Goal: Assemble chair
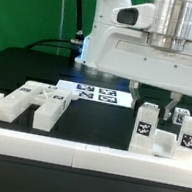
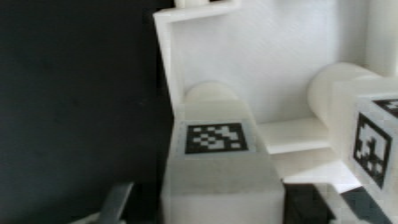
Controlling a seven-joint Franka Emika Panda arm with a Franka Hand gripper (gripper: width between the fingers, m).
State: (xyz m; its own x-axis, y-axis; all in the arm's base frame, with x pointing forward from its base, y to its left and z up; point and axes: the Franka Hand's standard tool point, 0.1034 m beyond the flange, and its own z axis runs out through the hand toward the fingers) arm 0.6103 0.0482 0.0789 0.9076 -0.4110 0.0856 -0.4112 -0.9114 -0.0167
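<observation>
The chair's parts are white blocks with black-and-white tags. Three upright pieces stand at the exterior view's right: one under my gripper, a lower one and one further right. Flat pieces lie at the left. My gripper grips the top of the first upright piece. In the wrist view my gripper straddles that tagged piece, with a dark gap on the left side only. A dark finger shows beside it. A flat slab and another tagged piece lie beyond.
The marker board lies on the black table behind the parts. A long low white border rail runs along the front. Dark cables hang at the back left.
</observation>
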